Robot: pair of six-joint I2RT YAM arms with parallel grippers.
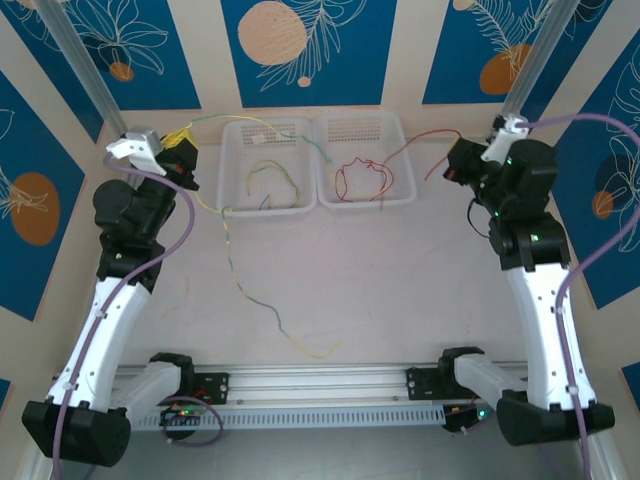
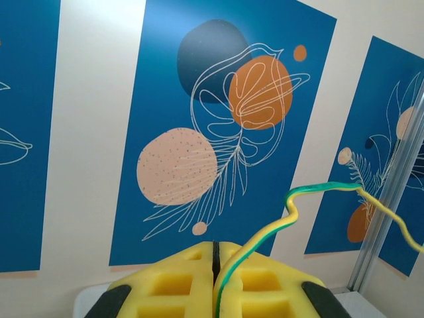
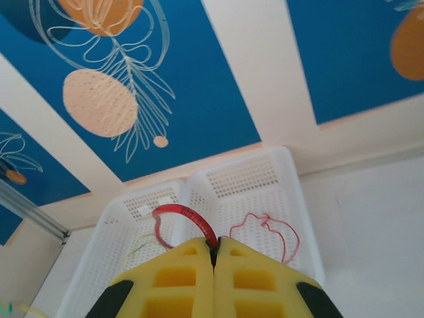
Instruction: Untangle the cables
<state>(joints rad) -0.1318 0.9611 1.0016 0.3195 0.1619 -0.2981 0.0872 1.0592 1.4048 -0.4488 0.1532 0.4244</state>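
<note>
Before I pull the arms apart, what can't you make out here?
- Top view: whether the yellow-green cable is knotted with the cable loop in the left basket; too thin.
- Left wrist view: that cable leaves the right edge; the left gripper hides its held end.
- Right wrist view: the right gripper hides the held end of the red cable.

Cream walls [image 1: 405, 50] carry blue floral panels [image 2: 218, 132] above a pale pinkish table [image 1: 400, 280], evenly lit.

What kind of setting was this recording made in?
Probably a lab test cell, not a home: blue patterned wall panels, aluminium frame posts, and two white baskets on a table.
</note>
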